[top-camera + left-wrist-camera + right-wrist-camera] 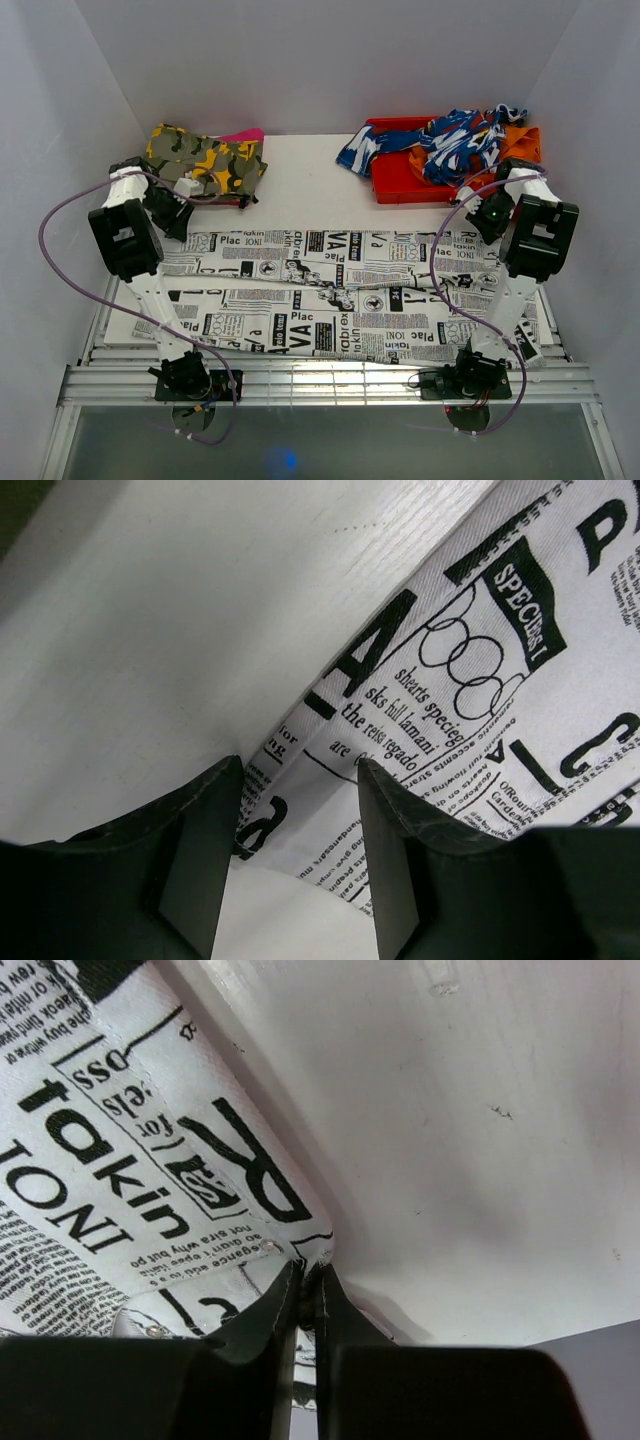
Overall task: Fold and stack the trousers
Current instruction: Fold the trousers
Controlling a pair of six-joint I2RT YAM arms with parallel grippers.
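Only the wrist views show this: left fingers apart, trousers edge between them; right fingers clamped on a corner.

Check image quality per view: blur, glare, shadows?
Top external: even light, sharp, with a blue glare spot low in the frame. Left wrist: trousers print crisp, left fingers dark. Right wrist: right fingers underexposed; cloth edge casts a soft shadow on the table.
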